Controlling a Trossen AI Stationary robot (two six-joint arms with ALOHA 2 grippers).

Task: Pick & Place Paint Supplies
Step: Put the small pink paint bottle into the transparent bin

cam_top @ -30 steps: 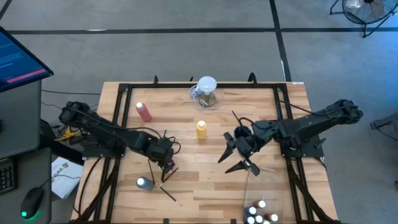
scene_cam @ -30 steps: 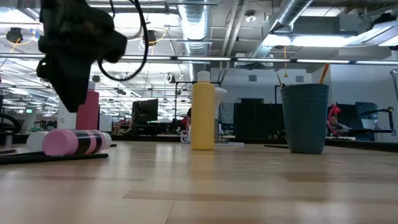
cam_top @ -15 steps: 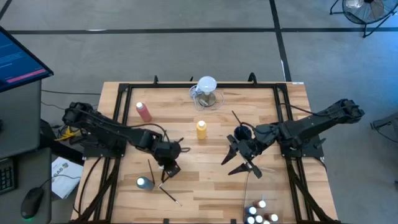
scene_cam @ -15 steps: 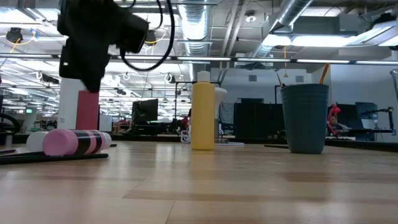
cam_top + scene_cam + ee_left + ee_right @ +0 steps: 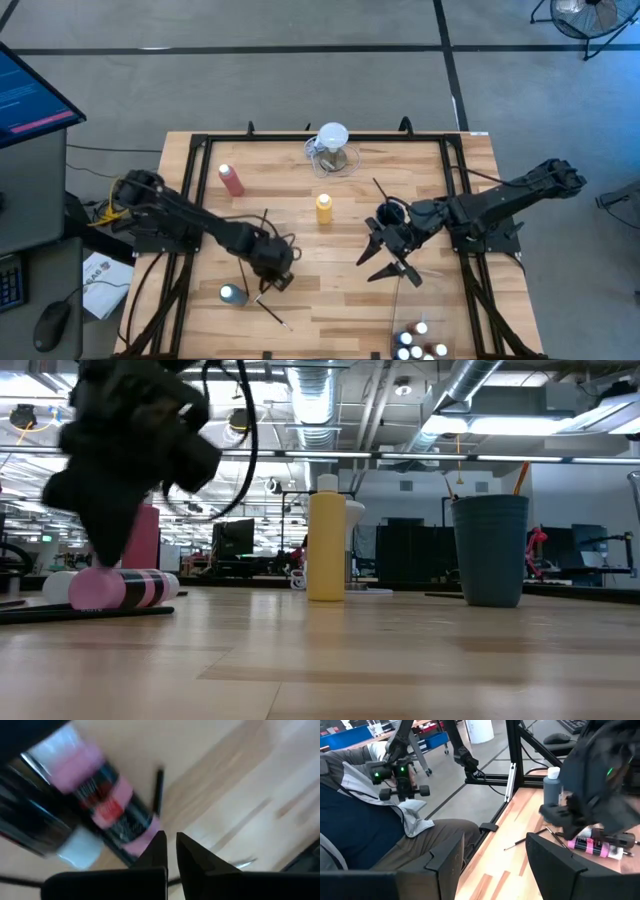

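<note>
My left gripper (image 5: 272,282) is shut and points down at the table's near left. Its fingertips (image 5: 170,845) stand at one end of a small pink bottle (image 5: 105,805) that lies on its side (image 5: 120,588). A thin dark paintbrush (image 5: 90,612) lies next to that bottle. A yellow squeeze bottle (image 5: 324,208), a pink-red one (image 5: 232,180) and a blue one (image 5: 551,787) stand upright. My right gripper (image 5: 385,260) hovers open over the table's right half with nothing between its fingers. My left gripper comes from above, slanting down, with its shut fingertips beside the end of the lying pink bottle (image 5: 142,837). Whether they touch the bottle or a brush under them, I cannot tell; the fingers hide that spot.
A lamp with a white top (image 5: 332,150) stands at the far middle, and a dark cup (image 5: 390,213) beside my right gripper. Several small white-capped bottles (image 5: 415,342) cluster at the near right edge. Another brush (image 5: 272,310) lies near left. A seated person (image 5: 365,820) shows beyond the table.
My left gripper has gone down and a little toward the table's near edge, onto the lying pink bottle, tipping as it went. The bottles and brushes lie where they were.
</note>
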